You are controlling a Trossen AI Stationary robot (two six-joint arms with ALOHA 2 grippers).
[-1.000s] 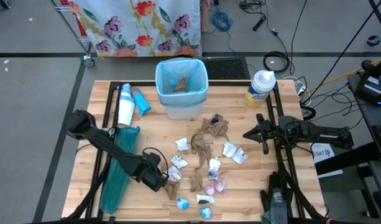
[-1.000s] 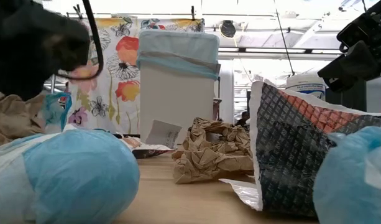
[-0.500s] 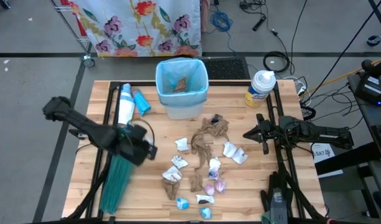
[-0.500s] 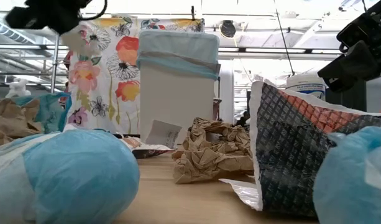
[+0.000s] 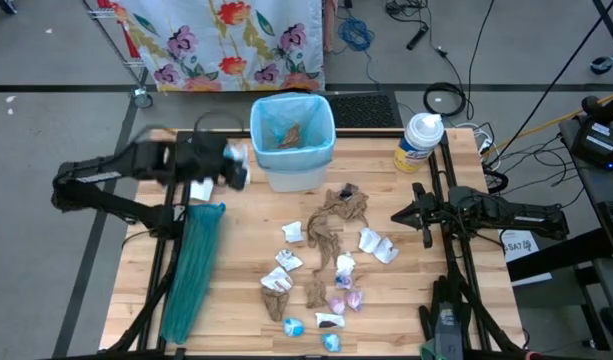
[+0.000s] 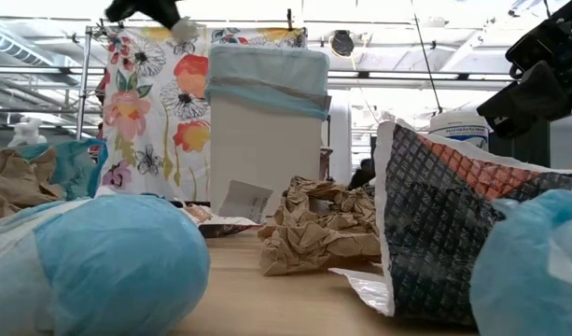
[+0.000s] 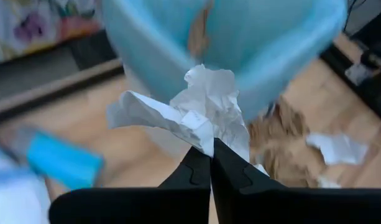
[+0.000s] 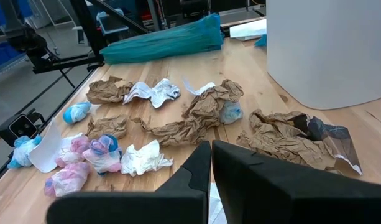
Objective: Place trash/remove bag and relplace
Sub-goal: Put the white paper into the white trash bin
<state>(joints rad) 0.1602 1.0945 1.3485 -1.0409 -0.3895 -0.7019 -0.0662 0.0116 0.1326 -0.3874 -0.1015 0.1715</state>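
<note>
**binbot_left:** Quick one. My left gripper [image 7: 211, 152] is pinched tight on a white paper wad [image 7: 199, 106], up in the air just beside the bin [image 5: 292, 142], on its left side going by the overhead view. How do I finish this drop cleanly?

**tablelurker:** I'd say carry it fully over the opening before you let go. The wad looks light and has a loose flap sticking out to one side, so if you release at the rim it'll probably catch the liner's edge and tumble back out. Get over the middle, then spread the fingers.

**binbot_left:** Makes sense. The bag [image 5: 269, 106] is thin, pale blue, see-through, folded over the rim, and there's already a brown scrap sitting inside it.

**tablelurker:** What about the rest?

**binbot_left:** Loads left. The trash [image 5: 326, 262] is spread over the wooden table [image 5: 446, 320] in front of the bin: crumpled brown paper towels [image 8: 190, 118], white wads, small blue and pinkish-purple bundles. The teal replacement bag [image 5: 190, 270] lies long and bunched along the table's left side. Over on the right, my right gripper [image 8: 212, 152] is parked with its fingers closed on nothing, near the right edge.

**tablelurker:** So still early in the job, I'd guess. Bag swap comes much later.
</note>
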